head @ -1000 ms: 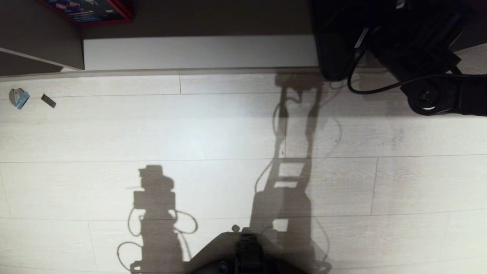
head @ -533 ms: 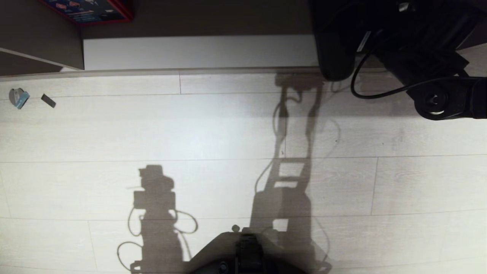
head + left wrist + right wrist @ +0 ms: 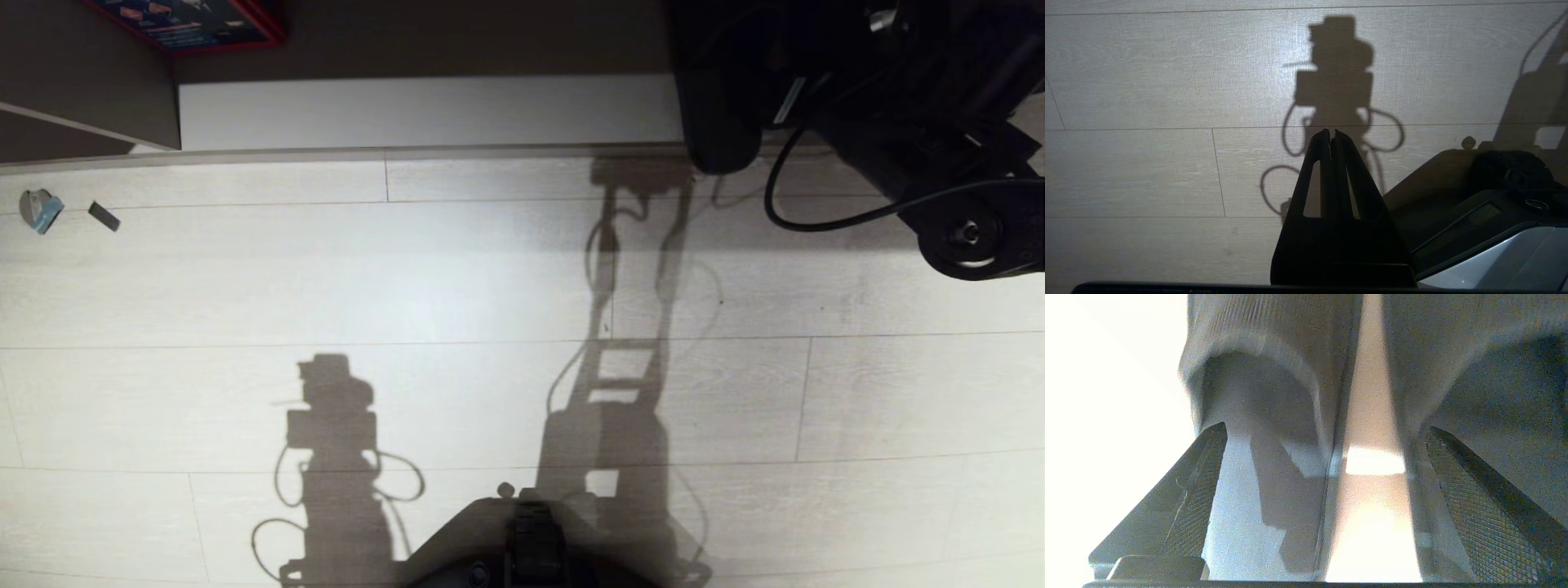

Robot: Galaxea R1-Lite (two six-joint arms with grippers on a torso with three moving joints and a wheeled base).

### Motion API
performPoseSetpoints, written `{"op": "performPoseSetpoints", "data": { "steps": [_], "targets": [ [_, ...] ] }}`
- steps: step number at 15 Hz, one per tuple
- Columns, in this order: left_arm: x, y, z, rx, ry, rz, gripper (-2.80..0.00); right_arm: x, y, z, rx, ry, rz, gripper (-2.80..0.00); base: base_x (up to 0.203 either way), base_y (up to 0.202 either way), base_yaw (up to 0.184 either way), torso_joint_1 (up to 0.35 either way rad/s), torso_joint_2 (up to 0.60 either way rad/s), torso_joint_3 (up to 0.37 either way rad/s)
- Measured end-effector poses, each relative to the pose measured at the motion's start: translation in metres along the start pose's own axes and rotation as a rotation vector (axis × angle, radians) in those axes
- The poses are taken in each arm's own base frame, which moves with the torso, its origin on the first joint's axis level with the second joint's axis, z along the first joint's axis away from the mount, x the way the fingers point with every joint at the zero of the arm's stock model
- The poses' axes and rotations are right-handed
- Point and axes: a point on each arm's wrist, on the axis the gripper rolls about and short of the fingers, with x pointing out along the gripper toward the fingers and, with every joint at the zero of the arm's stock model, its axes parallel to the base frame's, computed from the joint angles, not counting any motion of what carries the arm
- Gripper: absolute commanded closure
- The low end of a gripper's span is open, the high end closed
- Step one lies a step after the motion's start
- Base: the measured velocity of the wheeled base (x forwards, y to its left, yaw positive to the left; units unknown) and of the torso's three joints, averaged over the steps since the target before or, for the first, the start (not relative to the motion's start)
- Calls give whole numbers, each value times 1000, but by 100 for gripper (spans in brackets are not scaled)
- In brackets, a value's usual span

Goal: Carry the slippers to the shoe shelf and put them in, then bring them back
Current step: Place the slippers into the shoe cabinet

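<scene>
The slippers lie side by side in the right wrist view, dark grey, straps away from the camera: one [image 3: 1265,396] and the other [image 3: 1457,359], with a strip of pale board between them. My right gripper [image 3: 1326,427] is open wide, its fingers [image 3: 1200,490] spread to either side over the heels. In the head view a dark slipper end [image 3: 714,114] juts over the front edge of the shoe shelf [image 3: 408,114], beside my right arm [image 3: 963,237]. My left gripper [image 3: 1331,132] hangs shut over the floor, holding nothing.
The floor is pale wood planks [image 3: 457,269]. A small blue-grey object [image 3: 39,209] and a dark strip [image 3: 104,216] lie on it at far left. A red-edged board [image 3: 188,20] sits at top left. My own base [image 3: 522,539] shows at the near edge.
My right arm has drawn back from the shelf, towards the right and nearer me. The slipper end on the shelf edge has stayed put. The left arm has not moved.
</scene>
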Motion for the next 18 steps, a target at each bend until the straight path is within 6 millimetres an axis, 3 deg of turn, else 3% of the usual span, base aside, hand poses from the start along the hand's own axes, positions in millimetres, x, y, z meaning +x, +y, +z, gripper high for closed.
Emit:
{"op": "performPoseSetpoints", "data": {
  "steps": [4, 7, 13, 18],
  "targets": [
    [0, 0, 0, 0, 0, 0, 0, -37, 0, -2, -11, 87, 8, -280, 0, 0, 0, 0, 0, 0],
    [0, 0, 0, 0, 0, 0, 0, -50, -5, 9, -56, 85, -76, -280, 0, 0, 0, 0, 0, 0],
    [0, 0, 0, 0, 0, 0, 0, -58, -7, 18, 25, 74, -111, -280, 0, 0, 0, 0, 0, 0],
    [0, 0, 0, 0, 0, 0, 0, -52, -10, 20, -14, 76, -225, -280, 0, 0, 0, 0, 0, 0]
  ]
}}
